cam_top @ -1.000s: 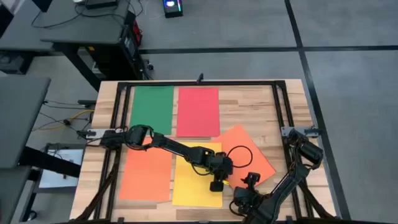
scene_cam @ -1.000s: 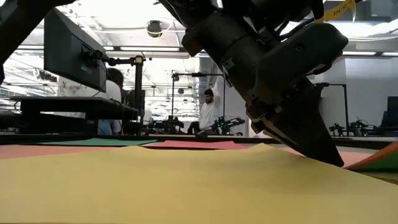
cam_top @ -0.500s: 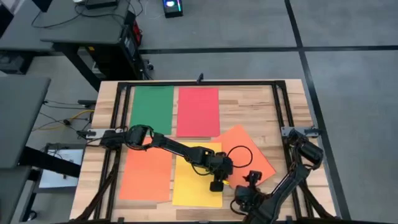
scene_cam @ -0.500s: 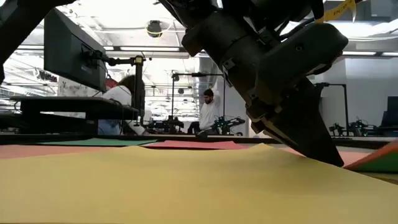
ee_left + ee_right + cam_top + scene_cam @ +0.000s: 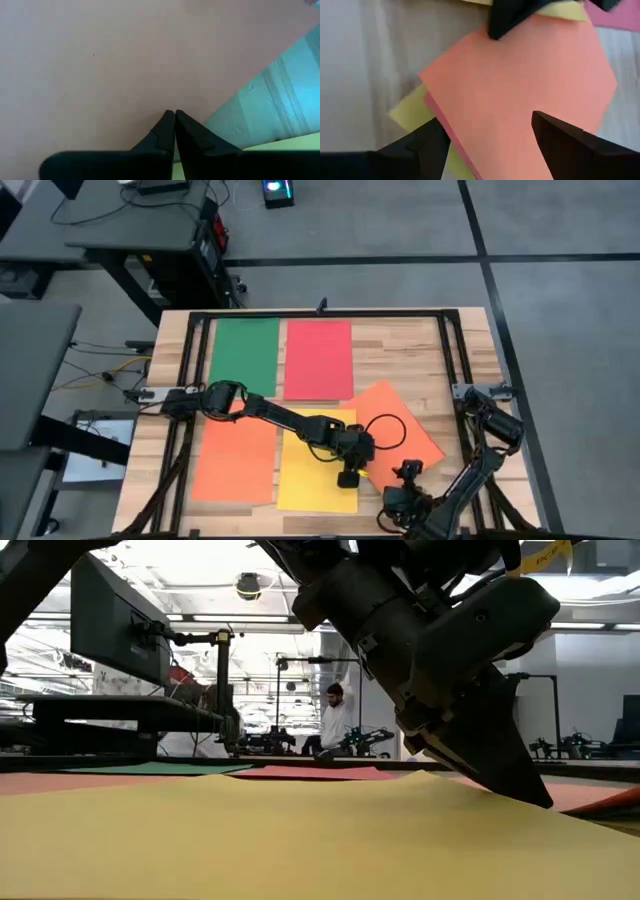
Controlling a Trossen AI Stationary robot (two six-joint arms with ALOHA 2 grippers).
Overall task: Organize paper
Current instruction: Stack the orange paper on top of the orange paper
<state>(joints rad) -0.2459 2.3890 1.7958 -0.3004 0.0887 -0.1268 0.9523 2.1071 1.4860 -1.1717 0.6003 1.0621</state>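
Paper [image 5: 398, 431]: our closed left gripper [image 5: 347, 477] presses on it; our right gripper [image 5: 405, 473], fingers apart, has retreated from it.

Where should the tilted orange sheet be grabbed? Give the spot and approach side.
The tilted orange sheet lies flat; the shut left gripper pins its left side. Probably pinch its free right corner, over wood, with the open right gripper coming from the right.
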